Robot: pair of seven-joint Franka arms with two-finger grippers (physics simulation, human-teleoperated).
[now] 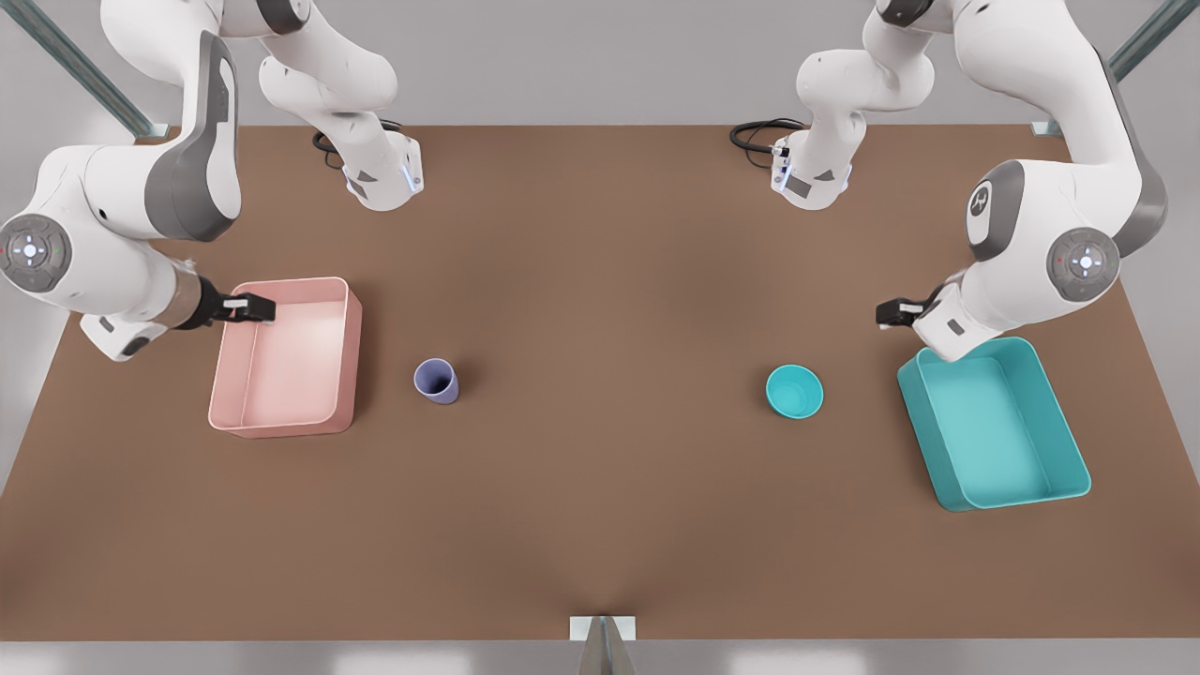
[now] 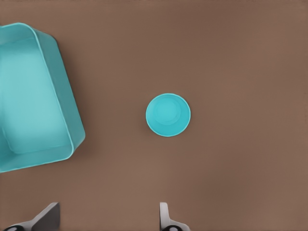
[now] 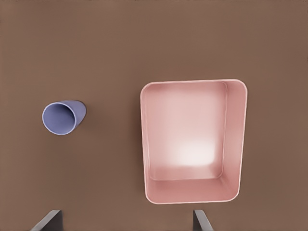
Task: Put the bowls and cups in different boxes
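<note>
Brown table (image 1: 600, 525): cup (image 1: 437, 381) upright just beside pink box (image 1: 287, 356), bowl (image 1: 794, 391) near teal box (image 1: 994, 422), both boxes empty. Left gripper (image 1: 886, 313) hovering beside teal box, fingers (image 2: 164, 216) spread wide. Right gripper (image 1: 258, 307) over pink box rim, likewise wide.

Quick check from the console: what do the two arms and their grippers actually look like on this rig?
Both arms are glossy white with dark grey joint panels and round grey end caps carrying small lights. Black cables coil by each base. The left gripper and right gripper are black, with grey fingertips in the wrist views.
</note>
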